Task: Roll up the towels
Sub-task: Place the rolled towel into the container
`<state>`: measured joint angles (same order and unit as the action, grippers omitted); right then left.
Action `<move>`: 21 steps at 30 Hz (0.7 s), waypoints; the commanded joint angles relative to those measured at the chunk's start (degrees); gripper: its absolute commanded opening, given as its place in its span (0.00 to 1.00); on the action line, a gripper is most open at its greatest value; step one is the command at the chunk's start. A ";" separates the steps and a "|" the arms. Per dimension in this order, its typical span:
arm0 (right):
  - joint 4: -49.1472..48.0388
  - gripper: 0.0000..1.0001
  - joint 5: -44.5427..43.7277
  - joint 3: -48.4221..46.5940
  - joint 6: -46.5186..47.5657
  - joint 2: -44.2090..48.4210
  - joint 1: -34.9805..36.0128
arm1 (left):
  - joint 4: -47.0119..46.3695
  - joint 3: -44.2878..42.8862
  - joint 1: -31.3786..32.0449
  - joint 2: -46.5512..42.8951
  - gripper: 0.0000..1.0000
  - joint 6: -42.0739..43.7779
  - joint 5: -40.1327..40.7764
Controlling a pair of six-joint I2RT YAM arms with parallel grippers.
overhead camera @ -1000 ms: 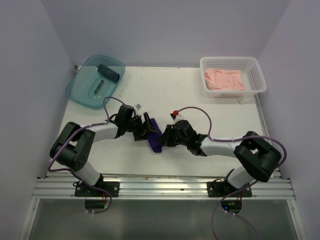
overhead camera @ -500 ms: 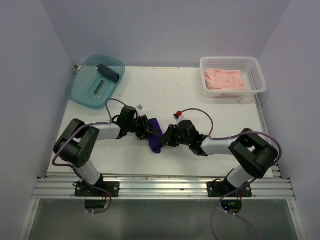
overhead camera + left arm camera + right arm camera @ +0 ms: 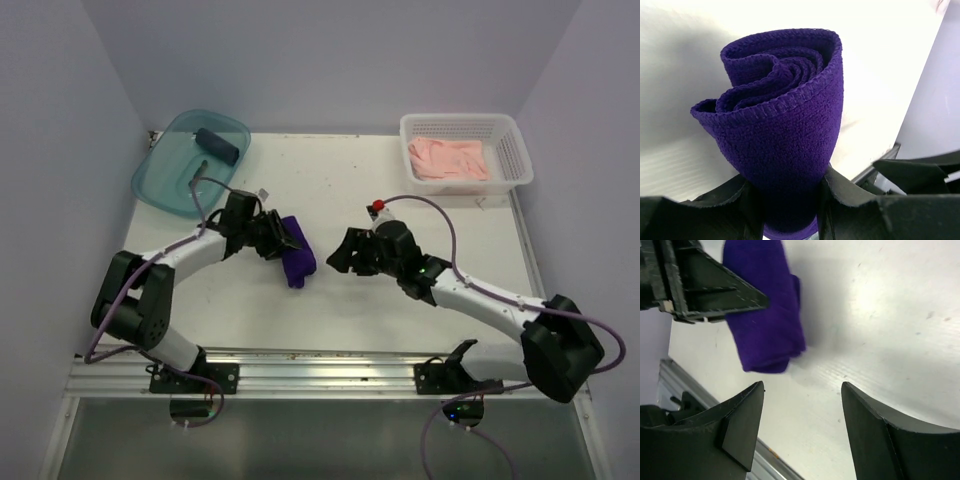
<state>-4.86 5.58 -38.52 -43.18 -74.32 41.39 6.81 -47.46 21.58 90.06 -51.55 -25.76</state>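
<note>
— Well, what does the left gripper (image 3: 283, 238) have?
— It is clamped on the purple towel (image 3: 785, 125), which is rolled. The long axis runs across its fingers, and the spiral end points back toward the wrist camera.
— And the right gripper (image 3: 347, 256)?
— Its jaws stand apart and hold nothing. The roll lies beyond its fingertips, not touching.
— Any writing?
— A white tag (image 3: 265, 192) behind the left gripper is too small to read.

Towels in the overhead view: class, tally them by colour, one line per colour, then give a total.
dark blue towel: 1
purple towel: 1
pink towel: 1
Total: 3
</note>
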 commanded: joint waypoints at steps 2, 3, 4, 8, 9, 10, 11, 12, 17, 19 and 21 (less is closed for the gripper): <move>10.39 0.67 -10.32 -1.38 3.80 7.17 -1.83 | 11.28 -7.98 -6.63 -5.86 0.29 5.67 2.29; 11.27 0.67 -11.46 -1.38 4.06 8.66 -2.01 | 12.17 -10.43 -9.17 -6.38 0.30 5.93 2.29; 12.93 0.67 -13.21 -1.29 4.24 9.28 -2.19 | 12.78 -11.68 -10.41 -6.91 0.30 6.37 2.38; 15.76 0.67 -15.25 -1.12 5.82 11.13 -2.63 | 16.39 -20.11 -17.52 -6.39 0.31 7.60 3.87; 16.11 0.67 -15.34 -1.12 6.35 11.22 -2.63 | 16.31 -23.61 -20.32 -5.87 0.31 7.60 3.70; 16.72 0.67 -15.34 -1.12 6.53 11.31 -2.54 | 16.13 -25.29 -21.48 -4.56 0.31 7.52 3.96; 16.90 0.67 -15.25 -1.12 6.61 11.22 -2.71 | 16.31 -27.14 -22.54 -3.67 0.31 7.52 4.83; 16.82 0.67 -14.73 -1.03 6.62 11.13 -2.71 | 16.57 -30.90 -24.99 -2.53 0.30 7.52 5.97; 15.32 0.67 -13.14 -0.06 6.00 10.34 -2.80 | 13.95 -42.86 -30.19 7.48 0.30 6.47 7.65; 15.41 0.66 -12.53 -0.41 6.00 9.38 -2.80 | 12.54 -45.95 -30.72 12.39 0.30 5.85 6.96; 16.37 0.66 -12.27 -1.81 6.17 7.98 -2.80 | 10.34 -50.42 -31.42 15.92 0.30 5.15 6.60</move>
<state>10.59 -6.70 -38.63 -37.85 -64.84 38.92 20.27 -92.60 -9.32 100.92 -45.50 -18.76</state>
